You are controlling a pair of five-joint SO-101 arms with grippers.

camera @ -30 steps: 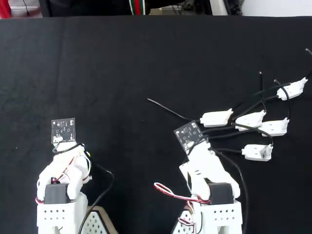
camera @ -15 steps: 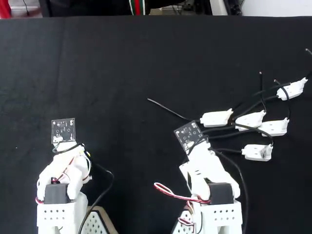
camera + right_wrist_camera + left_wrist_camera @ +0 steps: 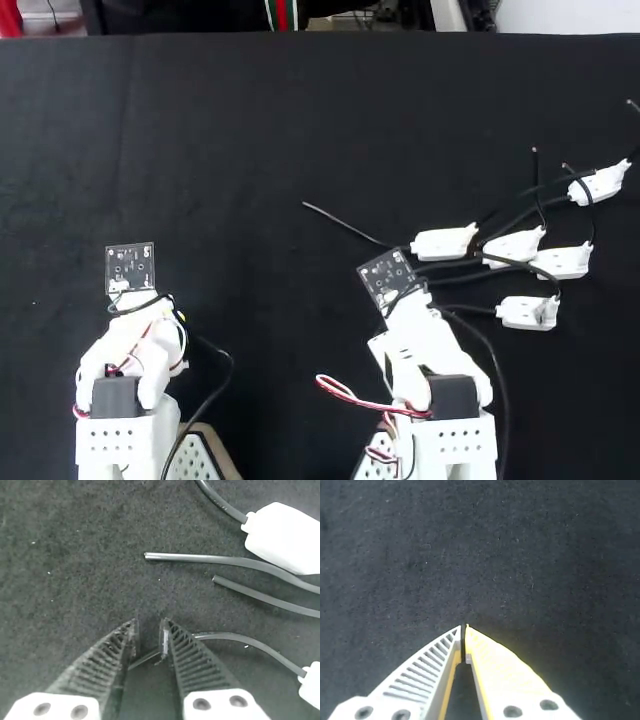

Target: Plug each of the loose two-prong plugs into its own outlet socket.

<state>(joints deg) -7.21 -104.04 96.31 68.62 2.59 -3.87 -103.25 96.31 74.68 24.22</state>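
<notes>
The black table [image 3: 250, 130] is bare cloth across its left half. In the right half of the high view lie five white plug pieces [image 3: 514, 245], close together, trailing black cords [image 3: 340, 222] that cross between them; one cord runs just past the right arm's wrist.

The left arm [image 3: 130, 350] sits folded at the lower left, its left gripper [image 3: 464, 628] pointing down at bare cloth with tips pressed together, holding nothing. The right arm [image 3: 420, 340] is folded at lower centre-right; the right gripper [image 3: 148, 625] stands narrowly parted, near loose cord ends.

Which pieces are plugs or sockets is hard to tell.
</notes>
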